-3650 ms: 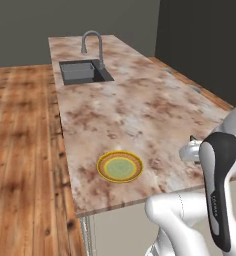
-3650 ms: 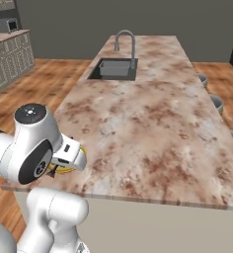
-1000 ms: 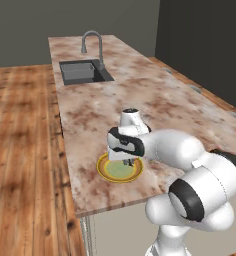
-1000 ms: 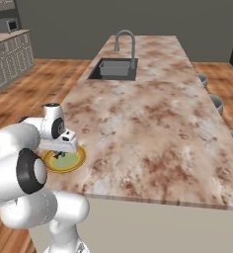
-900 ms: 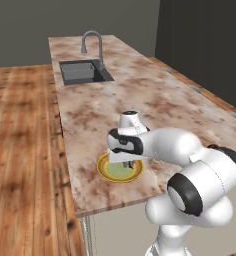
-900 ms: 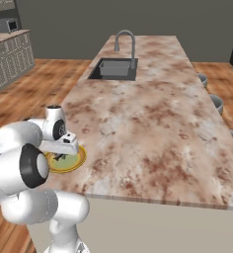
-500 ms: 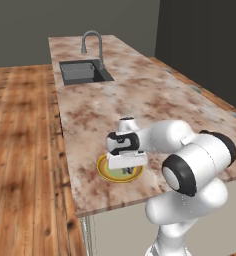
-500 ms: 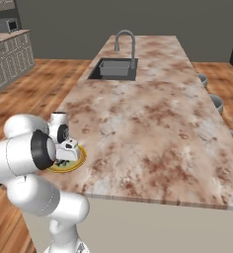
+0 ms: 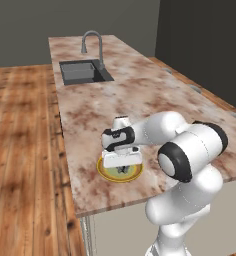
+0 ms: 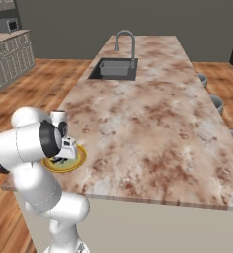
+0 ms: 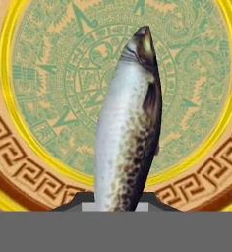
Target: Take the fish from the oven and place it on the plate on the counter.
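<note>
The fish [image 11: 130,128], silver with a dark speckled back, hangs lengthwise over the middle of the plate [image 11: 49,74], its head pointing away from the hand. My gripper [image 11: 117,202] is shut on the fish's tail end. From the base views the hand is low over the yellow-rimmed plate [image 9: 102,171], which sits near the counter's [image 9: 155,100] front left corner. In the right base view the gripper [image 10: 63,159] points down at the plate [image 10: 80,157]. Whether the fish touches the plate I cannot tell. The oven is out of view.
A steel sink [image 9: 82,72] with a curved grey faucet [image 9: 92,42] lies at the counter's far end. Grey stools [image 10: 214,101] stand along the counter's right side. Wooden floor [image 9: 20,150] runs to the left, with cabinets [image 10: 5,54] far off.
The arm swung out from beside the base to above the plate, then shifted the fish a little left over the plate over the last second. The plate has not moved.
</note>
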Robot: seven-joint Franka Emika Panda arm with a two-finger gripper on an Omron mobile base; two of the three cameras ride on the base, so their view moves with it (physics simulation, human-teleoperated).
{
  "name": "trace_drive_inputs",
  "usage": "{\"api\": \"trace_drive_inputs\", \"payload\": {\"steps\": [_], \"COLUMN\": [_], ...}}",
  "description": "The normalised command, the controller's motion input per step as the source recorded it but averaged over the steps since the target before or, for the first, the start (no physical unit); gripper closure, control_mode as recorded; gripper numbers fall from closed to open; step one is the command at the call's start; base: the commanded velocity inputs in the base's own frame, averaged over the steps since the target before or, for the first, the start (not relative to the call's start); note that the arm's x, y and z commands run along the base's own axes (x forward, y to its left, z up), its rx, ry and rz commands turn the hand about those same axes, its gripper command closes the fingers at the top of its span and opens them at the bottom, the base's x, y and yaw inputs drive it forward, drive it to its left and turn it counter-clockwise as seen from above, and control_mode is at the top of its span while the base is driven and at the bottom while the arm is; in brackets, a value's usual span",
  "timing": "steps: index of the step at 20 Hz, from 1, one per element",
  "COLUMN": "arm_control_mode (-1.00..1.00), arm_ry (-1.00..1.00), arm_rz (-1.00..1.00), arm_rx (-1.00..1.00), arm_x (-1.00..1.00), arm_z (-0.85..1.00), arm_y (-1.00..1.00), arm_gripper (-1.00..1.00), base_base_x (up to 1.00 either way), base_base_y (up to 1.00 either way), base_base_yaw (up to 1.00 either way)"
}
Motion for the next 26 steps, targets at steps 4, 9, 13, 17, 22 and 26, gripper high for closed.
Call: {"api": "trace_drive_inputs", "payload": {"steps": [4, 9, 13, 17, 22, 26], "arm_control_mode": [-1.0, -1.0, -1.0, -1.0, -1.0, -1.0], "arm_ry": [0.11, 0.03, -0.02, -0.01, -0.02, -0.07], "arm_rz": [0.0, 0.0, 0.0, 0.05, 0.05, 0.04], "arm_rx": [0.0, 0.0, 0.0, 0.0, 0.0, 0.0], "arm_x": [0.21, 0.09, 0.0, 0.03, 0.32, 0.14], "arm_z": [-0.02, -0.01, 0.0, 0.0, 0.0, 0.0], "arm_y": [0.03, 0.0, 0.0, -0.09, -0.1, -0.02], "arm_gripper": [1.0, 1.0, 1.0, 1.0, 1.0, 1.0], "base_base_x": [0.0, 0.0, 0.0, 0.0, 0.0, 0.0], "base_base_y": [0.0, 0.0, 0.0, 0.0, 0.0, 0.0], "base_base_yaw": [0.0, 0.0, 0.0, 0.0, 0.0, 0.0]}}
